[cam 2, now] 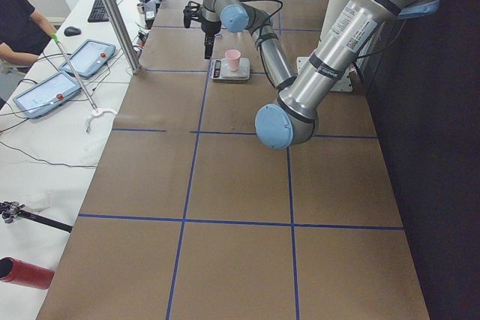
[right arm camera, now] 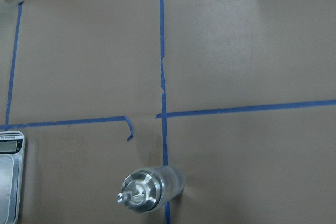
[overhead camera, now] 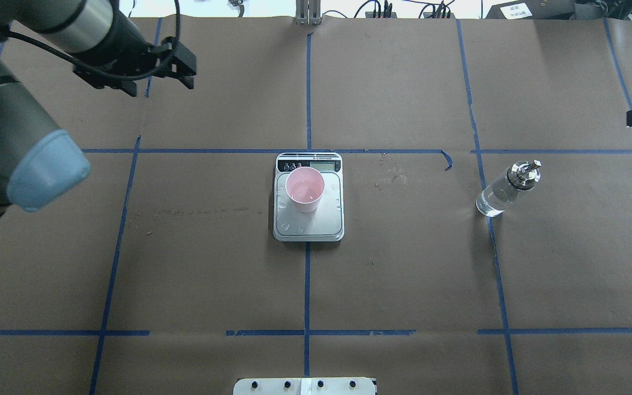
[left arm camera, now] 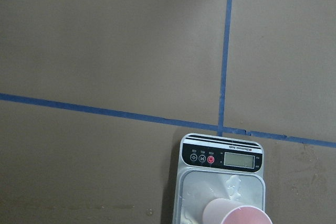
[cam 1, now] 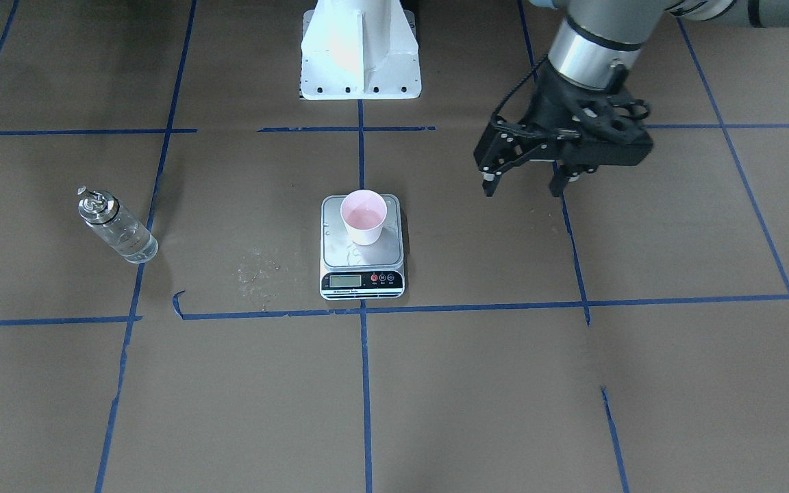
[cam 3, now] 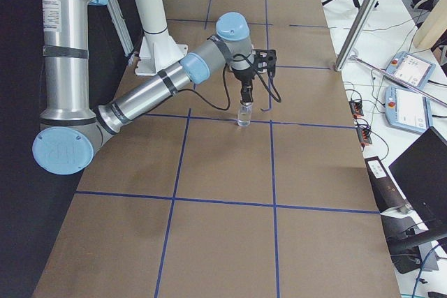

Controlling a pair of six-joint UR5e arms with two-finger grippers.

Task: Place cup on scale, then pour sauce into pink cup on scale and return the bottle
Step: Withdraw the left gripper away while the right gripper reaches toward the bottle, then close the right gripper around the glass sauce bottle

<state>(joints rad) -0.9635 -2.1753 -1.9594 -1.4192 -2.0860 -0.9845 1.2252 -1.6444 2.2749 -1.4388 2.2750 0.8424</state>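
right tool (cam 3: 245, 95): tiny in the exterior right view, hanging right over the bottle (cam 3: 244, 115). The jaws are apart. The overhead view only gets a black sliver of it at the right edge.
cup (left arm camera: 239, 214): chopped by the left wrist view's bottom edge, only the top part shows.
scale (right arm camera: 9, 177): just a corner at the right wrist view's left edge. The left wrist view cuts off one end too.
display (cam 1: 345, 280): digits way too small to read.
sauce (cam 1: 131, 243): clear stuff, can't make out its level in the bottle.
operator (cam 2: 19, 24): cut off by the exterior left view's edge.
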